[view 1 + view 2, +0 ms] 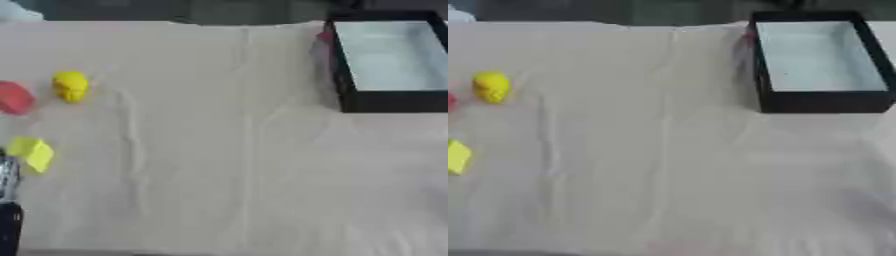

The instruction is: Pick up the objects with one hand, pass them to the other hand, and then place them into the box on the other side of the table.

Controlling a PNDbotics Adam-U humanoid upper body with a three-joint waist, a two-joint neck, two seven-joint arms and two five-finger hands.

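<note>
Three small objects lie on the left side of the table. A rounded yellow one (70, 86) is farthest back, with a red one (13, 98) beside it at the left edge. A thick yellow block (33, 153) lies nearer to me. The black box (815, 103) with a pale inside stands at the far right and looks empty. Only a silver and black sliver of my left hand (7, 200) shows at the lower left edge, just below the thick yellow block and apart from it. My right hand shows in neither view.
A wrinkled beige cloth (236, 165) covers the table. A small reddish patch (324, 36) shows at the box's far left corner. The table's far edge runs along the top, with dark floor behind it.
</note>
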